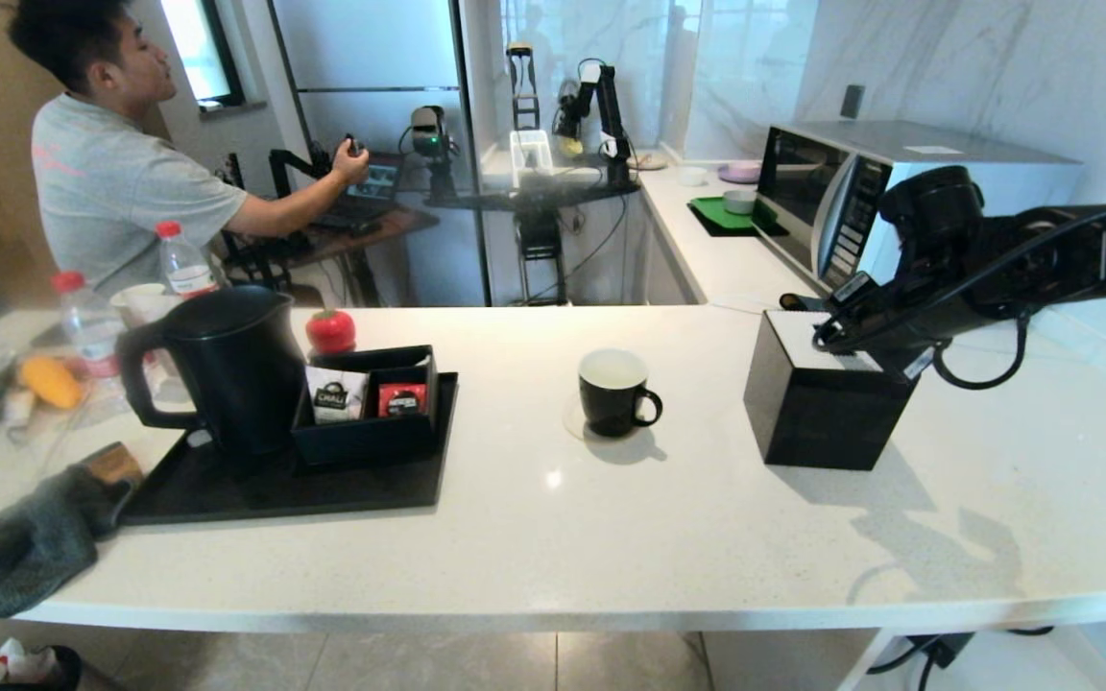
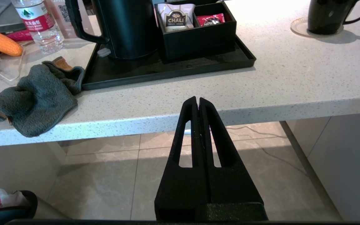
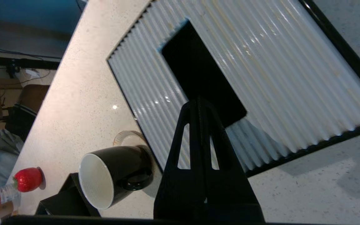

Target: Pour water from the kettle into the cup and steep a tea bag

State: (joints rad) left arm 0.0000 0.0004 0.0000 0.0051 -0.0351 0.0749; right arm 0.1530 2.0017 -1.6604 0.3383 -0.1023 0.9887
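Kettle: one, black, (image 1: 227,369) standing on the left part of the black tray (image 1: 342,489), handle turned to the robot's left.
Cup: one black mug (image 1: 615,392) with a white inside, upright on a pale coaster (image 1: 574,422) at mid-counter, well apart from the tray; its ear handle points toward the robot's right.
Tea bag: the loose pouch with a string cannot be made out in any view.
Sachets: two, in the black divided holder (image 1: 371,422) on the tray just beside the kettle; a white one (image 1: 335,395) in the left compartment, a red one (image 1: 403,398) in the right.
Tissue box: one black cube (image 1: 822,408) with a ribbed white top, to the right of the cup.
Bottles: two with red caps (image 1: 183,259), behind the kettle.
Cloth: one grey (image 1: 35,537), at the tray's left front corner.
Right gripper: (image 3: 199,101) fingers pressed together, holding nothing, hanging over the tissue box's top opening.
Left gripper: (image 2: 198,100) fingers together, empty, low in front of the counter edge, below the tray.
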